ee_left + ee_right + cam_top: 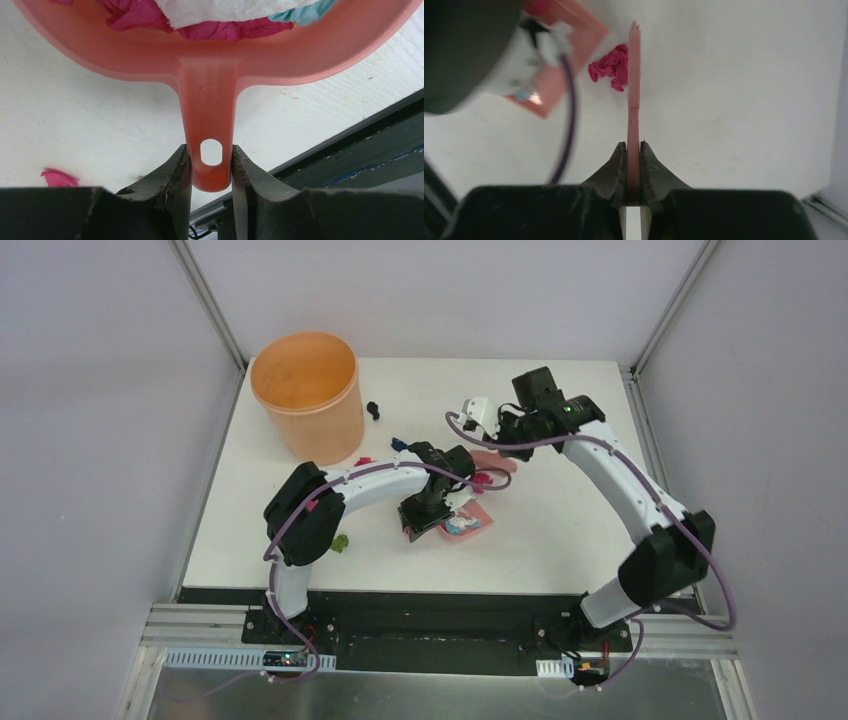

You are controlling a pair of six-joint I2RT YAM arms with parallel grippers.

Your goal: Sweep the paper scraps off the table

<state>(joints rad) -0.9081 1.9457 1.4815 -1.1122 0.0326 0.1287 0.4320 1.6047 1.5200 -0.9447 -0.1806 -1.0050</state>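
My left gripper [210, 162] is shut on the handle of the pink dustpan [210, 55], which rests on the table [570, 520] and holds magenta, white and teal paper scraps [220, 15]. In the top view the left gripper [420, 517] sits mid-table with the dustpan [470, 524] to its right. My right gripper [634, 150] is shut on the thin pink hand brush [634, 85], seen edge-on, with a magenta scrap [610, 67] just left of its tip. This scrap [483, 480] lies between brush [490, 458] and dustpan. The right gripper [505, 438] is behind it.
An orange bucket [306, 395] stands at the back left. Loose scraps lie on the table: black [373, 410], dark blue [398, 444], magenta [364, 461] near the bucket, olive green [340, 541] by the left arm. The black frame edge [350, 135] runs close in front of the dustpan handle.
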